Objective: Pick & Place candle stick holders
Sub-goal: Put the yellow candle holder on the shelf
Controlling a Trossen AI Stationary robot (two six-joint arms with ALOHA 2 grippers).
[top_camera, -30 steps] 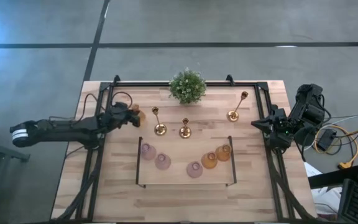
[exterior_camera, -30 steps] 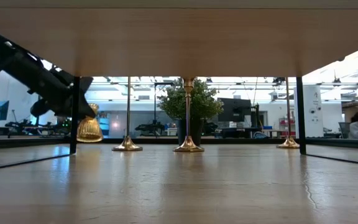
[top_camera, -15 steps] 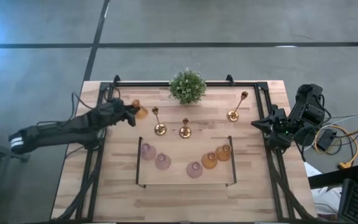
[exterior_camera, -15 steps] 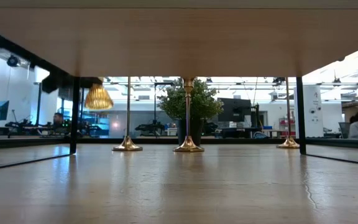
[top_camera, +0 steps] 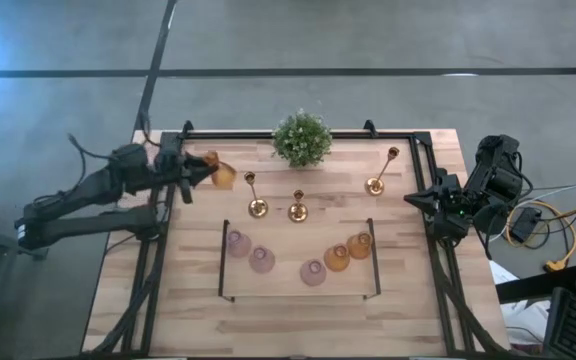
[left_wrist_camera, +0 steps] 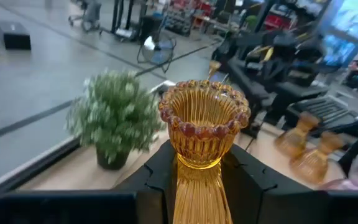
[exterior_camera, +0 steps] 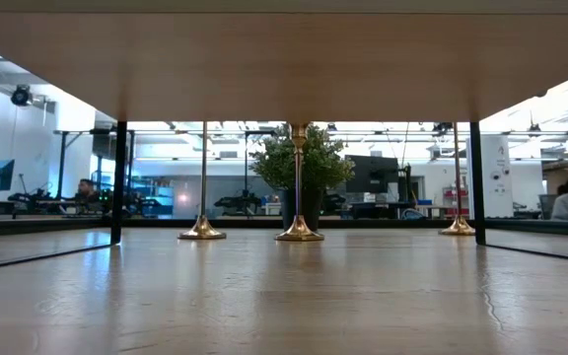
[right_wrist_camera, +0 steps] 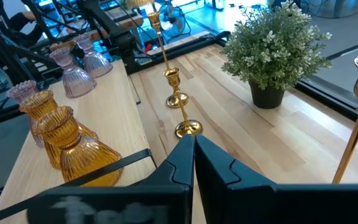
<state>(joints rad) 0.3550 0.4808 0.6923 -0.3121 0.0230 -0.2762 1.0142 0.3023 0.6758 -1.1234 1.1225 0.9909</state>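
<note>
We had the left gripper (top_camera: 200, 170) up in the air beside the potted plant (top_camera: 302, 138), off toward the desk's (top_camera: 408, 300) left rear corner, with its fingers (left_wrist_camera: 157, 177) partly closed around the stem of an amber ribbed glass holder (top_camera: 222, 176), carried mouth up. The low view showed no cup, so we judged it lifted well clear of the desk. We took this for the carry step of one pick-and-place: the holder was picked but not yet set down.

The right gripper (top_camera: 415, 199) waited at the desk's right edge, well away from the plant, fingers pressed shut on nothing. In front of the plant stood two brass candlesticks (top_camera: 257, 207), with a third (top_camera: 376, 184) off to the plant's right. Nearer the front, two amber cups (top_camera: 349, 251) and three pink cups (top_camera: 262, 259) stood in an arc.

Next, we judged, the move called for bringing the holder over its spot, keeping it upright and lowering it clear of the slim candlesticks before letting go.
</note>
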